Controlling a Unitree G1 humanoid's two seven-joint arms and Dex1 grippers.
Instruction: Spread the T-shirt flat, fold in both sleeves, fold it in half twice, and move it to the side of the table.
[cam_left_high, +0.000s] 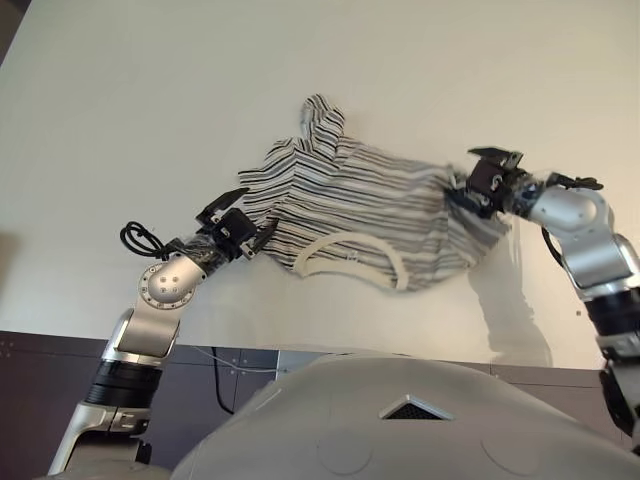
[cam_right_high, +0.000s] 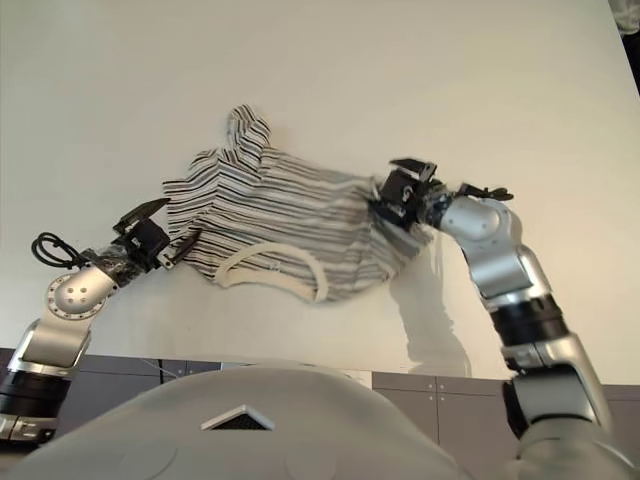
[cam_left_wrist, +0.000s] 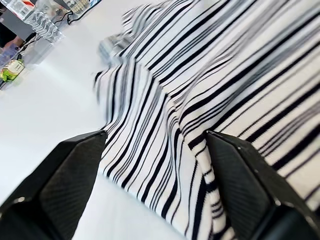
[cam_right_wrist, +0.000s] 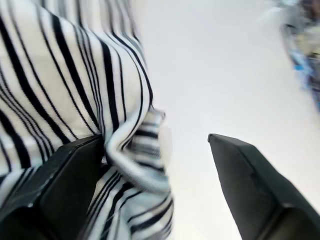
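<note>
**Grippers released at either side of the crumpled T-shirt**

The left gripper (cam_left_high: 250, 216) sits with its fingers spread apart at the left edge of the striped T-shirt (cam_left_high: 350, 205). One finger is over the fabric and the other over bare tabletop (cam_left_high: 150, 100). The right gripper (cam_left_high: 470, 185) is also spread wide and grips nothing, with bunched cloth lying against one finger (cam_right_wrist: 60, 190) at the shirt's right edge. The shirt lies rumpled about mid-tabletop, with its white collar (cam_left_high: 345, 238) towards the near edge and one sleeve (cam_left_high: 322, 115) pointing at the far edge.
</note>
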